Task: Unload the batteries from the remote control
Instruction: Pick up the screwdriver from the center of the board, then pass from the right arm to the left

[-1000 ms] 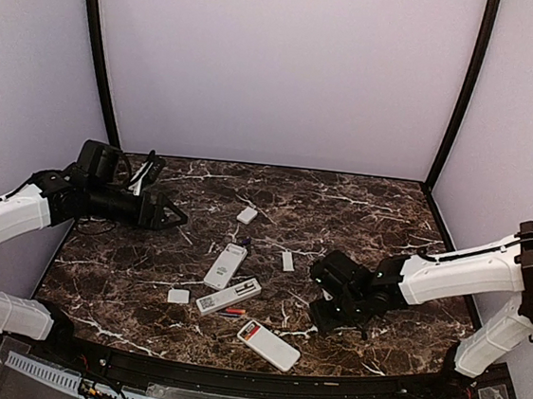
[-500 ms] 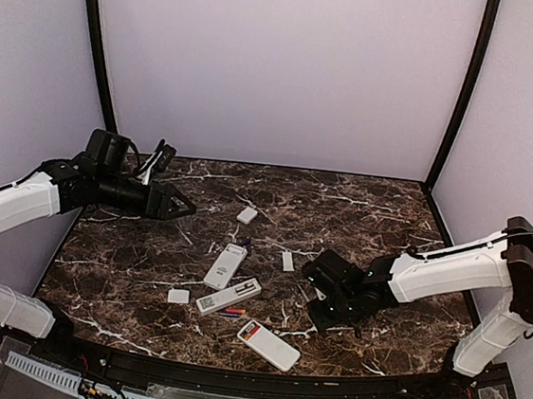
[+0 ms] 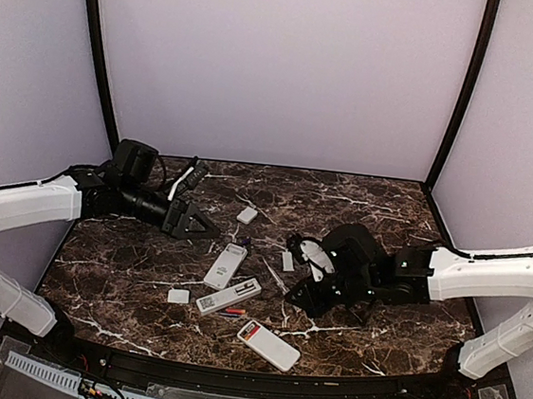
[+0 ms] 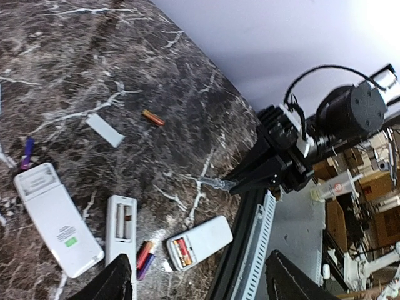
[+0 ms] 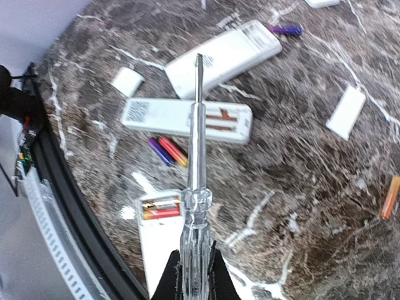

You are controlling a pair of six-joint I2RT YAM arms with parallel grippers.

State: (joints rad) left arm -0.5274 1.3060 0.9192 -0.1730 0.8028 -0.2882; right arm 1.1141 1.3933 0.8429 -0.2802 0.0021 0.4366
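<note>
Three white remotes lie near the front. The nearest remote (image 5: 156,250) (image 3: 268,345) has its compartment open, with orange-red batteries (image 5: 161,208) (image 4: 182,252) inside. Two loose batteries (image 5: 167,151) (image 4: 145,258) lie beside a remote with an empty compartment (image 5: 187,119) (image 3: 229,296). My right gripper (image 5: 195,262) (image 3: 297,296) is shut on a clear-handled screwdriver (image 5: 197,187) (image 4: 215,183), its tip to the right of the empty remote. Over the table's left side, my left gripper (image 3: 208,229) (image 4: 200,287) hangs open, holding nothing.
A third remote (image 3: 226,265) lies face down beyond the others. A purple battery (image 5: 285,29) and an orange one (image 5: 389,197) lie loose farther out. Small white covers (image 3: 178,296) (image 3: 288,261) (image 3: 247,215) are scattered around. The table's black front edge (image 4: 244,250) is close.
My right gripper has shut on the screwdriver, lifted it and carried it left toward the remotes. My left arm has swung right, toward the middle of the table.
</note>
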